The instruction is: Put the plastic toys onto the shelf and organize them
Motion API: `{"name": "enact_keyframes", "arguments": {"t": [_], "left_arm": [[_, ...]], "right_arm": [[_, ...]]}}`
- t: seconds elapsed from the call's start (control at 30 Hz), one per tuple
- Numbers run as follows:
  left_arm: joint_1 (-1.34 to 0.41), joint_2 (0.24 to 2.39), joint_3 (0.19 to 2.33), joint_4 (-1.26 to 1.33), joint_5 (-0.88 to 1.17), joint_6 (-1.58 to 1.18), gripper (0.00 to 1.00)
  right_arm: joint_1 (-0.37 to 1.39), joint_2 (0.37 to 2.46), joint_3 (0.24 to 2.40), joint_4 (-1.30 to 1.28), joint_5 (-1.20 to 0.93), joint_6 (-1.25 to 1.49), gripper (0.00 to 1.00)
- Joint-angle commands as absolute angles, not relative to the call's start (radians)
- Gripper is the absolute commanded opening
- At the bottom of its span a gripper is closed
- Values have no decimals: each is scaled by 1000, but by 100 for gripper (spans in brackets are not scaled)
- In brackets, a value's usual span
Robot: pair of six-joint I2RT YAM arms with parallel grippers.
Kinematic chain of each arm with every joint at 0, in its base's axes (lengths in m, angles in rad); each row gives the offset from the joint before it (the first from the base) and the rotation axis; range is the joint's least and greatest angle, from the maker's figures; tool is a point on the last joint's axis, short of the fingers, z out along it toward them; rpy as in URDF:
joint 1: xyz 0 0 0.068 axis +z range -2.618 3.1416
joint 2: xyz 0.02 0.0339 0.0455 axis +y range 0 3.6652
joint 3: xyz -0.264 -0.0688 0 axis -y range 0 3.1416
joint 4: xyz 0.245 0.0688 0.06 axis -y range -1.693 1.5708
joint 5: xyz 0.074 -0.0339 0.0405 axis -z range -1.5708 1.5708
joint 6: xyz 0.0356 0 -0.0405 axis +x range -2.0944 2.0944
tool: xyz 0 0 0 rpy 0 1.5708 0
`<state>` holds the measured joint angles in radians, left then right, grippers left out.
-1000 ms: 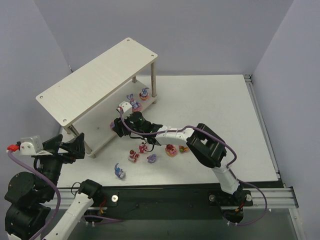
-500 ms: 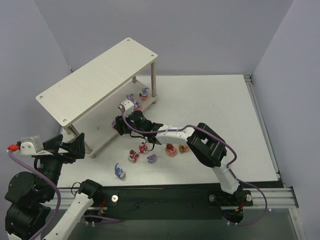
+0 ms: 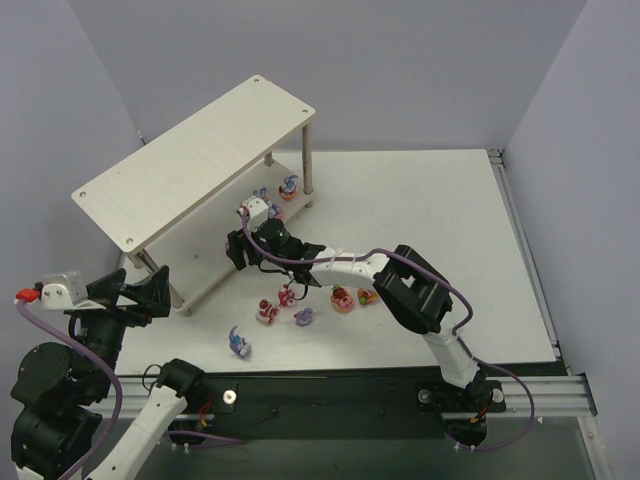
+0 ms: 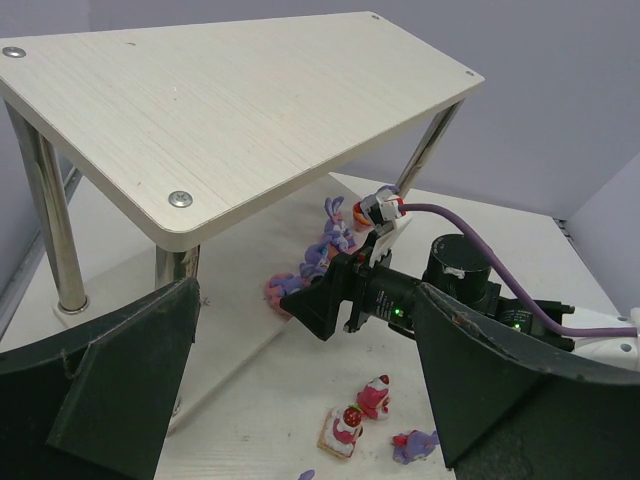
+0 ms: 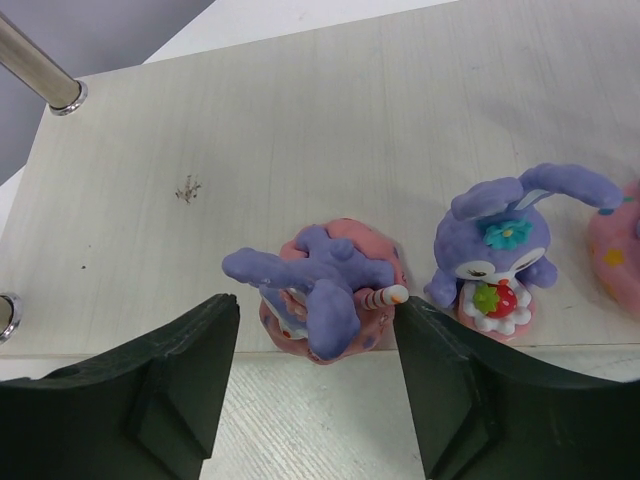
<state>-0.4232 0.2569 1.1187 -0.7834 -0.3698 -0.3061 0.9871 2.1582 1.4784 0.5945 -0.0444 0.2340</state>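
Note:
The shelf [image 3: 190, 160] stands at the back left. In the right wrist view a purple bunny on a pink base [image 5: 325, 290] sits upright at the front edge of the lower board [image 5: 300, 120]. My right gripper [image 5: 315, 315] is open around it, with a gap on the left side. An upright bunny [image 5: 495, 265] stands beside it. From above, the right gripper [image 3: 238, 250] is at that board's edge. Several toys lie on the table: a strawberry bear [image 3: 288, 295], a cake piece [image 3: 267, 312], a purple bunny [image 3: 240, 343]. My left gripper [image 3: 140, 295] hangs open near the shelf's left corner, holding nothing.
A shelf leg [image 5: 40, 65] stands at the back left of the lower board. More toys [image 3: 343, 299] lie under the right arm's forearm. The right arm's purple cable [image 4: 520, 215] runs across the left wrist view. The table's right rail [image 3: 520, 250] borders the white surface.
My right gripper's jaws have spread wider, letting go of the bunny on the lower board. It also crept slightly toward the shelf. The left arm has not moved.

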Motion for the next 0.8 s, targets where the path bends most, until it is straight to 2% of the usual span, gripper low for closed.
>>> {"name": "enact_keyframes", "arguments": {"t": [0.0, 0.33, 0.5, 0.57, 0.77], "left_arm": [[-426, 255, 1124, -790, -385, -302, 97], [-426, 255, 1132, -799, -388, -302, 97], [-426, 252, 1143, -810, -385, -305, 97], [-426, 249, 1147, -816, -382, -310, 97], [-426, 247, 1167, -833, -365, -321, 97]], "right_arm": [[983, 2166, 1517, 624, -35, 244, 67], [994, 2103, 1467, 658, -32, 245, 77], [1006, 2051, 1411, 664, -31, 242, 96], [1014, 2022, 1394, 663, -32, 238, 100], [1032, 1934, 1332, 661, -12, 226, 100]]}}
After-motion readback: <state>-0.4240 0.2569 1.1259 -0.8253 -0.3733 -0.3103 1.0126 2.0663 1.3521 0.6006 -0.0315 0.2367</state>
